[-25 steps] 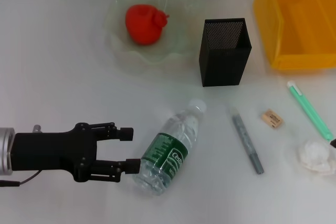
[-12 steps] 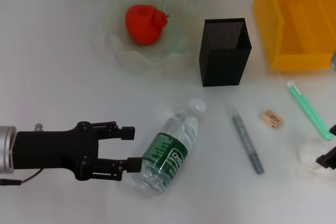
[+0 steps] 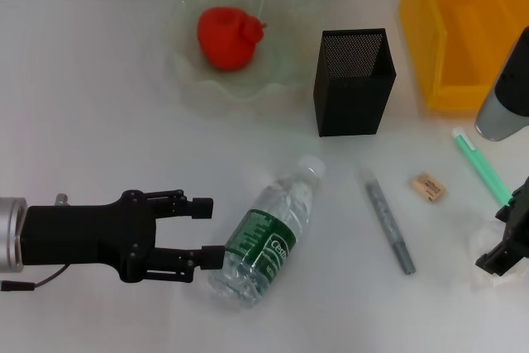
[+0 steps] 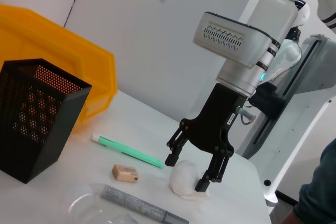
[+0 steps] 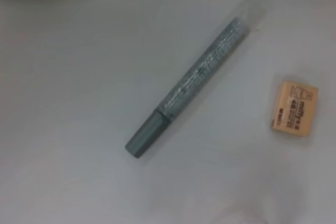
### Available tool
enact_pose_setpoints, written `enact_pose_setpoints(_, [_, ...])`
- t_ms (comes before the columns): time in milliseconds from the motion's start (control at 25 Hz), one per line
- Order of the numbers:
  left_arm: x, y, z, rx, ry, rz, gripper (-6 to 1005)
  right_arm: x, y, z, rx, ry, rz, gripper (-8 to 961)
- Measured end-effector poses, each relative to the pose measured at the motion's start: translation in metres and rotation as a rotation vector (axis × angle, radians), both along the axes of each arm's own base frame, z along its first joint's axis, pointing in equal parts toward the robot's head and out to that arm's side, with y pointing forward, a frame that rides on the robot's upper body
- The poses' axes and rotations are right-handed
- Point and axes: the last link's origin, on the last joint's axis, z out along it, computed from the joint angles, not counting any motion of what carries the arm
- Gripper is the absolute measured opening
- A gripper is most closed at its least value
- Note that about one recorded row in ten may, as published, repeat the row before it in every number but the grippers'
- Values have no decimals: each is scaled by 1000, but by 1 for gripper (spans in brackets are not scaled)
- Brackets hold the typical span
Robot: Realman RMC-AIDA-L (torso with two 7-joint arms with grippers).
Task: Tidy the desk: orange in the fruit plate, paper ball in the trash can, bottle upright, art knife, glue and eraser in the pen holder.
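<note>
The orange lies in the pale green fruit plate at the back. On its side at front centre lies the bottle; my left gripper is open just left of its base, the lower finger near it. In the left wrist view my right gripper is open, its fingers straddling the paper ball. A grey pen-shaped stick, the tan eraser and a green pen-shaped stick lie on the table; which is the art knife and which the glue I cannot tell.
The black mesh pen holder stands behind the grey stick. The yellow trash can fills the back right corner. My right arm hangs over the table's right edge, above the green stick.
My right arm has come in from the right and lowered its open gripper over the paper ball. The left gripper has barely moved.
</note>
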Motion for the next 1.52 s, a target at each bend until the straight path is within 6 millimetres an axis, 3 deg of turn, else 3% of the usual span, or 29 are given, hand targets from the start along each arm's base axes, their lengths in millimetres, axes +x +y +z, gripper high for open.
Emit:
enact_pose_setpoints(400, [-2, -1, 0, 5, 0, 8, 834, -3, 0, -4, -12, 3, 13, 784])
enact_pose_setpoints(680, [-2, -1, 1, 7, 2, 9, 835, -4, -2, -1, -23, -1, 11, 588])
enact_pose_setpoints(920, [-3, 0, 2, 10, 5, 10, 835, -12, -4, 15, -2, 13, 37, 533])
enact_pose_setpoints(1000, [-3, 0, 2, 9, 4, 9, 834, -14, -4, 30, 27, 54, 47, 515])
enact_pose_setpoints(1040, [-3, 0, 2, 9, 4, 9, 834, -18, -1, 52, 100, 130, 68, 506])
enact_pose_setpoints(1120, [-3, -1, 2, 7, 3, 9, 834, -20, 0, 62, 139, 165, 79, 514])
enact_pose_setpoints(1160, [-4, -1, 2, 10, 5, 9, 834, -24, 6, 87, 261, 230, 122, 519])
enact_pose_setpoints(1200, [-4, -1, 2, 10, 5, 9, 834, -24, 6, 87, 261, 230, 122, 523])
enact_pose_setpoints(1240, [-4, -1, 2, 10, 5, 9, 834, -28, 16, 106, 392, 271, 170, 527])
enact_pose_setpoints(1320, [-4, -1, 2, 10, 5, 9, 834, -31, 23, 113, 469, 294, 194, 536])
enact_pose_setpoints(1400, [-2, 1, 2, 11, 6, 7, 834, -30, 50, 120, 687, 388, 214, 544])
enact_pose_setpoints(1520, [-2, 1, 2, 10, 5, 6, 835, -19, 76, 110, 811, 457, 191, 557])
